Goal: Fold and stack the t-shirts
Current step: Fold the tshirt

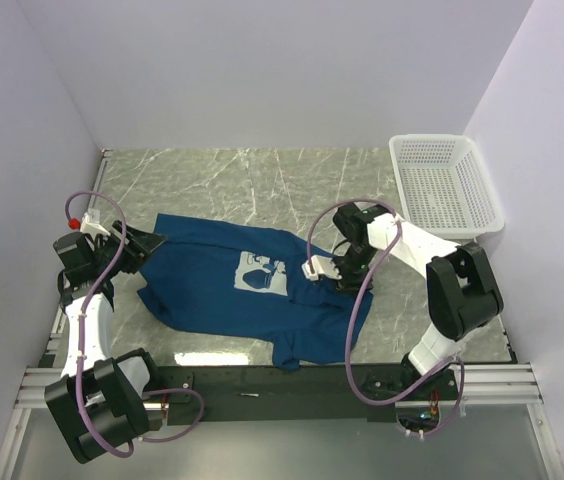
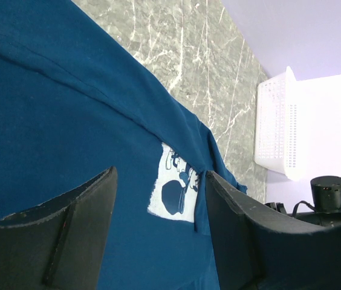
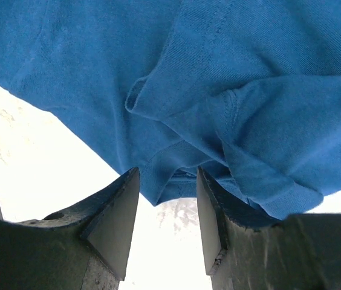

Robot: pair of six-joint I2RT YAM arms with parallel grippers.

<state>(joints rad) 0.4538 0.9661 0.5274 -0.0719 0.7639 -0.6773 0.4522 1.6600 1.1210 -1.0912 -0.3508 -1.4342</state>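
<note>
Left pincer (image 2: 159,174) stands parted, gripping nothing, over the shirt's (image 1: 202,290) left edge. Right pincer (image 3: 167,172) is parted too, with a bunched hem at the shirt's right side reaching between its fingers, unclamped. The shirt lies spread print-up on the worktop (image 1: 262,180), rumpled near right. A basket (image 1: 447,185) sits far right.
</note>
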